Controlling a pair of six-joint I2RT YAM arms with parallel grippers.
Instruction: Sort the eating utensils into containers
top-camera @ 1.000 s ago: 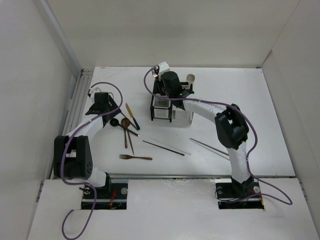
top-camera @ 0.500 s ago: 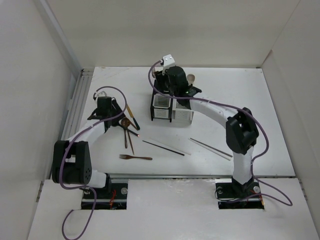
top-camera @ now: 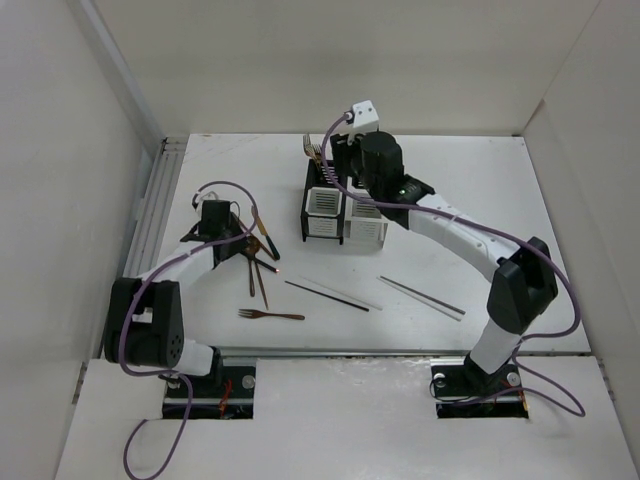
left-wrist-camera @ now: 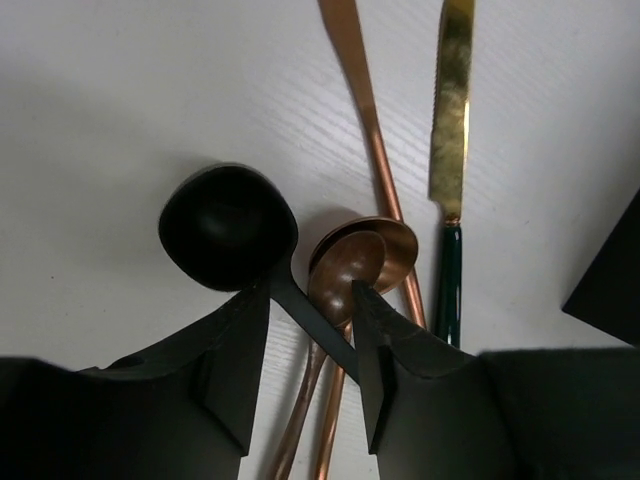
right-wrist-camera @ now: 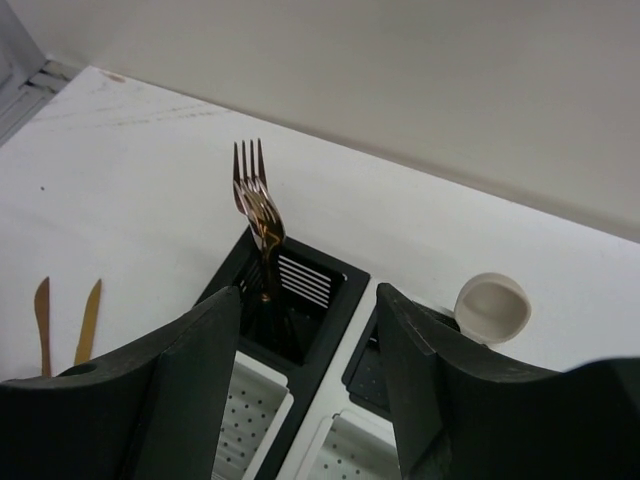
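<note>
L gripper [left-wrist-camera: 312, 300] sits low over the utensil pile nr left-centre of worktop [top-camera: 500, 200]. Jaws part open, straddling handle of black spoon [left-wrist-camera: 228, 228], not clamped on it. Two copper spoons [left-wrist-camera: 365, 258] are nested just beside it, w/ gold knife [left-wrist-camera: 452, 120] alongside. R gripper [right-wrist-camera: 308, 300] hangs above containers [top-camera: 322, 208] at back-centre, jaws wide apart, holding nothing. Copper fork [right-wrist-camera: 260, 205] stands tines-up in left one of the pair, pale spoon [right-wrist-camera: 492, 308] in right one. Twd front edge lie brown fork [top-camera: 270, 315], dark chopsticks [top-camera: 327, 296] and silver chopsticks [top-camera: 420, 296], each apart.
</note>
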